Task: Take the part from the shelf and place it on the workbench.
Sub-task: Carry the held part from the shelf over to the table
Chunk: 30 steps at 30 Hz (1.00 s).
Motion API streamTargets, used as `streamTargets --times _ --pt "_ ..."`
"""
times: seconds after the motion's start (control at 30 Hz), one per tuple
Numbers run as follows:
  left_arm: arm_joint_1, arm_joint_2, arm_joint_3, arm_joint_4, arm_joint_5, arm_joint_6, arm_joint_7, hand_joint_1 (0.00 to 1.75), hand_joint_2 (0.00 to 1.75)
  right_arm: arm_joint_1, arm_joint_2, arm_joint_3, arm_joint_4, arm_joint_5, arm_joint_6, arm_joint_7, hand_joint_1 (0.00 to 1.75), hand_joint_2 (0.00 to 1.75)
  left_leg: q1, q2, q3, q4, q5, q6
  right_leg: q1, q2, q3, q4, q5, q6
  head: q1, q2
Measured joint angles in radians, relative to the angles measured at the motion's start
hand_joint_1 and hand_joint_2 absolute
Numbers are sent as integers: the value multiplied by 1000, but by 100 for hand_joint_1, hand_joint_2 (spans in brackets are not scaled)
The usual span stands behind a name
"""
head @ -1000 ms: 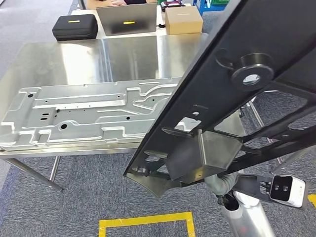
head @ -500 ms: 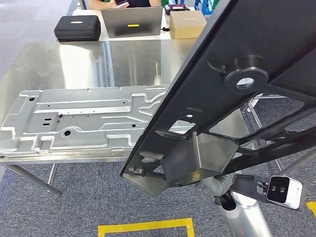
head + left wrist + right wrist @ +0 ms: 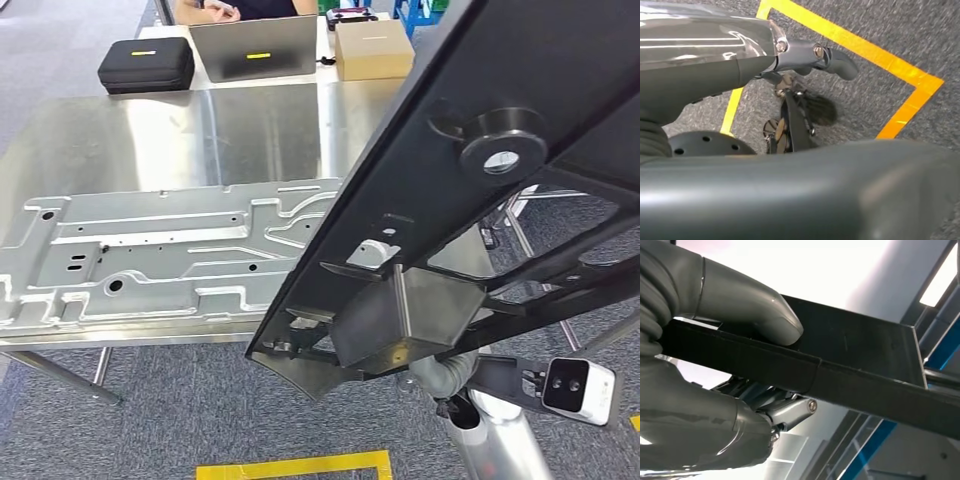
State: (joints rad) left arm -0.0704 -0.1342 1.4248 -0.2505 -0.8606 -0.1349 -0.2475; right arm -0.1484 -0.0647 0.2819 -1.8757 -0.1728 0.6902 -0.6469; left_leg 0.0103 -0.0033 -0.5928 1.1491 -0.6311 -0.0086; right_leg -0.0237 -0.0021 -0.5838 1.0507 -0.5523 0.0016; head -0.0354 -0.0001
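head view shows the part (image 3: 453, 190), a long black stamped-metal frame with cut-outs, a round boss and a folded bracket, carried tilted above the near right corner of the workbench (image 3: 249, 125), not yet resting on it. right wrist view has the right hand (image 3: 734, 355) clamped on a flat edge bar of the part, thumb on top and fingers (image 3: 783, 412) underneath. left wrist view looks down on carpet and yellow floor tape (image 3: 866, 47), with the left hand (image 3: 798, 120) low beside a grey surface; i cannot tell whether it grips anything. the part looks rigid and fairly heavy, with smooth painted faces that could slip and thin edges, so a hold on the straight rim bars, wide apart, seems safest for such a long lever. the workbench is bare polished steel, hard and slick, and a large silver stamped panel (image 3: 151, 255) lies along its near edge, leaving room mostly behind it. beyond stand a black case (image 3: 145, 64), a laptop (image 3: 255, 46) and a cardboard box (image 3: 373, 48), with a person (image 3: 234, 8) seated behind.
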Motion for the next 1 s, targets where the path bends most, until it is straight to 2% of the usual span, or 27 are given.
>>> streamTargets --times 0.07,0.1,0.13,0.17,0.2,0.23,0.27,0.3,0.37,0.43,0.47,0.5,0.57,0.6,0.63,0.67,0.73,0.77,0.8,0.83,0.93,1.0 --pt "2 0 0 0 0 -1 -2 0 175 4 -1 0 -1 -3 1 -1 175 175 1 0 -73 131 -43 -3 2 -2 5 0 -6 -6 0 0" --pt "3 0 0 0 0 -1 -3 0 175 7 -2 0 -1 -4 3 -1 175 175 1 0 -98 167 -45 -3 3 -1 8 0 -9 -8 0 0" --pt "5 0 0 0 0 -1 -4 0 175 9 -3 0 -1 -5 3 -1 175 175 1 0 -105 165 -24 0 5 0 13 0 -13 -8 0 0" --pt "6 0 0 0 0 -2 -4 0 175 10 -3 -1 -2 -5 4 -2 175 175 -1 0 -93 124 13 5 6 1 21 0 -17 -8 0 0" --pt "6 0 0 0 0 -2 -4 0 175 11 -4 -1 -2 -6 5 -2 175 175 -3 0 -70 60 58 12 7 2 28 0 -22 -7 0 0" --pt "6 0 0 0 0 -2 -5 0 175 11 -4 -2 -3 -6 6 -2 175 175 -6 0 -47 2 92 20 8 3 35 -1 -27 -5 0 0" --pt "5 0 0 0 0 -2 -5 0 175 11 -5 -2 -4 -6 7 -3 175 175 -11 0 -28 -43 111 27 8 3 38 -1 -30 -2 0 0" --pt "5 0 0 0 0 -1 -6 0 175 12 -6 -3 -6 -6 9 -3 175 175 -15 1 -18 -67 114 33 8 4 39 -2 -32 2 0 0" --pt "4 0 0 0 0 -2 -8 0 175 15 -8 -5 -9 -6 13 -3 175 175 -18 1 -12 -83 104 39 7 4 37 -5 -33 12 0 0" --pt "4 0 0 0 0 -2 -10 0 175 16 -10 -6 -11 -7 18 -4 175 175 -12 2 -3 -98 101 43 7 3 36 4 -44 22 0 0" --pt "4 0 0 0 0 -2 -10 0 175 16 -11 -8 -12 -8 21 -4 175 175 -8 2 3 -106 102 44 7 3 26 29 -60 27 1 0" --pt "3 0 0 0 0 -2 -11 0 175 17 -13 -9 -12 -8 22 -4 175 175 -6 3 8 -110 102 46 6 3 3 76 -84 30 1 0" --pt "3 -1 0 0 0 -2 -11 0 175 22 -16 -11 -12 -9 24 -4 175 175 -5 3 14 -111 97 50 5 3 -68 202 -131 35 1 0" --pt "3 -1 0 0 0 -3 -11 0 175 25 -18 -12 -11 -9 24 -4 175 175 -5 3 18 -111 94 50 5 3 -97 247 -138 38 1 0" --pt "3 -1 0 0 0 -3 -11 0 175 27 -19 -13 -10 -9 25 -4 175 175 -5 3 22 -111 91 49 5 3 -110 257 -124 40 1 0" --pt "4 -1 0 0 0 -2 -11 0 175 28 -20 -13 -10 -9 26 -4 175 175 -4 2 29 -111 86 47 4 3 -104 229 -91 42 1 0" --pt "5 -1 0 0 -3 -1 -10 0 175 28 -20 -14 -9 -8 31 -4 175 175 -2 2 43 -111 76 38 4 2 -52 104 -13 43 1 0" --pt "4 -1 0 0 -5 -1 -10 0 175 28 -21 -14 -9 -8 33 -4 175 175 -3 1 48 -109 70 33 5 2 -29 49 9 41 1 0" --pt "3 -1 0 0 -7 0 -10 0 175 29 -21 -15 -9 -7 36 -4 175 175 -5 1 49 -107 66 30 5 3 -16 16 18 37 1 0" --pt "2 -1 0 0 -8 1 -10 0 175 30 -22 -16 -9 -7 38 -4 175 175 -8 0 48 -106 64 32 5 4 -12 6 15 33 1 0" --pt "1 -2 -1 0 -16 3 -9 0 175 32 -22 -21 -8 -7 42 -4 175 175 -11 0 50 -108 64 43 6 7 -12 1 14 27 1 0" --pt "0 -2 -2 0 -21 4 -9 0 175 29 -23 -26 -4 -6 44 -4 175 175 -10 0 52 -112 64 43 7 7 -11 1 12 23 1 0"
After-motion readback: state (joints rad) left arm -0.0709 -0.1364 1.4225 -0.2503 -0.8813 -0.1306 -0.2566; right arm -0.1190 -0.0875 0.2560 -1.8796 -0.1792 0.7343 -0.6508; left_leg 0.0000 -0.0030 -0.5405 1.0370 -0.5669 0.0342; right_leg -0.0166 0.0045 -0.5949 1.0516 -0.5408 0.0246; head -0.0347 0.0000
